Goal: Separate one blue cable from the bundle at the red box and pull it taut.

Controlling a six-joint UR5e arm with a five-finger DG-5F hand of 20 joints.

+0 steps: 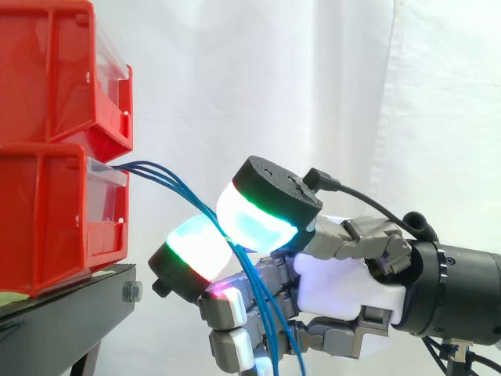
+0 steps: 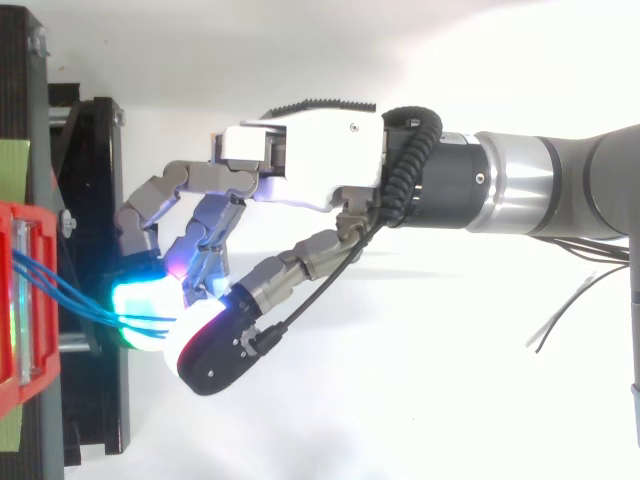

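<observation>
**Bundle pinched, one cable not yet singled out**

White curtain (image 1: pixel 391 94) behind; at the left, two red bins (image 1: pixel 47 211) stacked on a black stand (image 1: pixel 63 313). From the front lip of the lower bin, several blue cables (image 1: pixel 176 186) running down and rightward together, fanned slightly near the bin. Robot hand (image 1: pixel 344 286) curled, with two glowing pads (image 1: pixel 258 219) closed on the strands from either side, so gripping rather than hovering. Past the pinch, the same strands dropping loosely across the palm and off the bottom of the side view.

Judging from this: reach and first grip done. Cannot tell whether the pinch takes one strand or all of them; looks like more than one. Between bin and pads, fairly straight but with a soft bend, so probably not fully taut. Left to do: isolating a single cable, then drawing away from the bin until that strand straightens.
</observation>
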